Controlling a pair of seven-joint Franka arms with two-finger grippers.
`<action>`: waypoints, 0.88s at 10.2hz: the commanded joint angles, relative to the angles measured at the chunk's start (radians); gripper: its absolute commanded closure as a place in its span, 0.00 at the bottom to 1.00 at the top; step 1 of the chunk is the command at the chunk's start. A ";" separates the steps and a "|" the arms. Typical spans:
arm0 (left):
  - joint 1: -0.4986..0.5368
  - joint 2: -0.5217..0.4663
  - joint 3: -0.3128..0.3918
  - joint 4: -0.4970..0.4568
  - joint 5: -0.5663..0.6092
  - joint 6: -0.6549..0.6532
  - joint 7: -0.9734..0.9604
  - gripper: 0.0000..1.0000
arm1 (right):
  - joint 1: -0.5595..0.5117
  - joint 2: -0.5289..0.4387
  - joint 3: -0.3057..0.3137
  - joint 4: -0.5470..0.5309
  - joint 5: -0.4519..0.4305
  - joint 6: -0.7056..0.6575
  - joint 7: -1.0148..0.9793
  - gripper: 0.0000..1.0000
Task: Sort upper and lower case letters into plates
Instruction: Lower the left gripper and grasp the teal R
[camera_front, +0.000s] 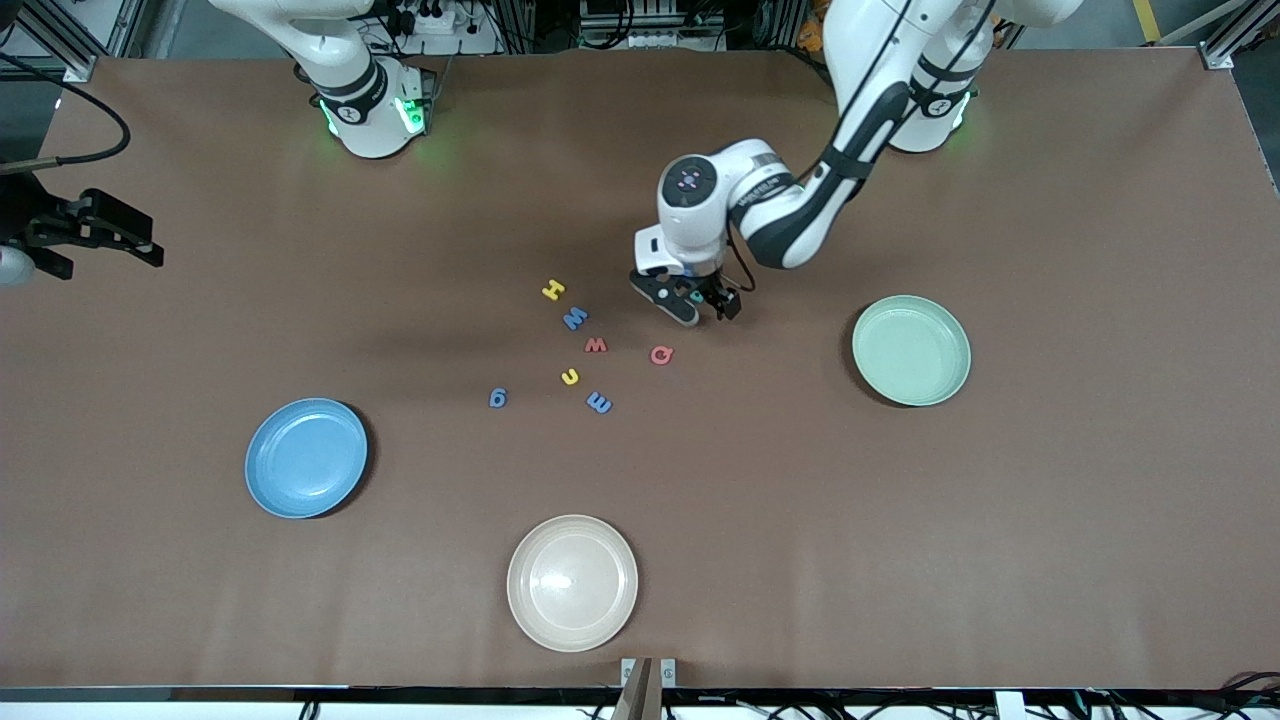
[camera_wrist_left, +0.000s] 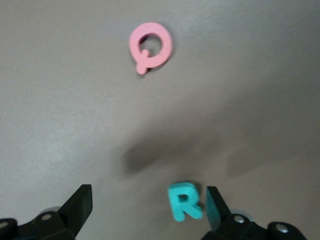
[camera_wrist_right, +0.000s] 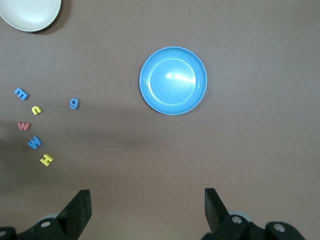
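Observation:
My left gripper is open and low over the table, its fingers either side of a teal R. The R lies close against one finger. A red Q lies just nearer the front camera; it also shows in the left wrist view. A yellow H, a blue W, a red w, a small yellow letter, a blue m and a blue g lie mid-table. The sky blue plate and the mint plate are empty. My right gripper waits open, high up.
A cream-beige plate sits empty near the front edge. The right wrist view looks down on the blue plate, part of the cream plate and several letters, among them the g.

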 joint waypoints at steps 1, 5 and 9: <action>0.046 -0.005 -0.019 -0.099 0.018 0.155 0.002 0.00 | 0.000 -0.004 0.002 -0.001 0.015 0.001 0.007 0.00; 0.029 0.004 -0.031 -0.092 0.015 0.154 -0.122 0.00 | 0.003 -0.005 0.005 0.000 0.015 -0.007 0.015 0.00; 0.022 0.013 -0.035 -0.090 0.015 0.152 -0.191 0.00 | 0.003 -0.007 0.006 0.002 0.017 -0.007 0.016 0.00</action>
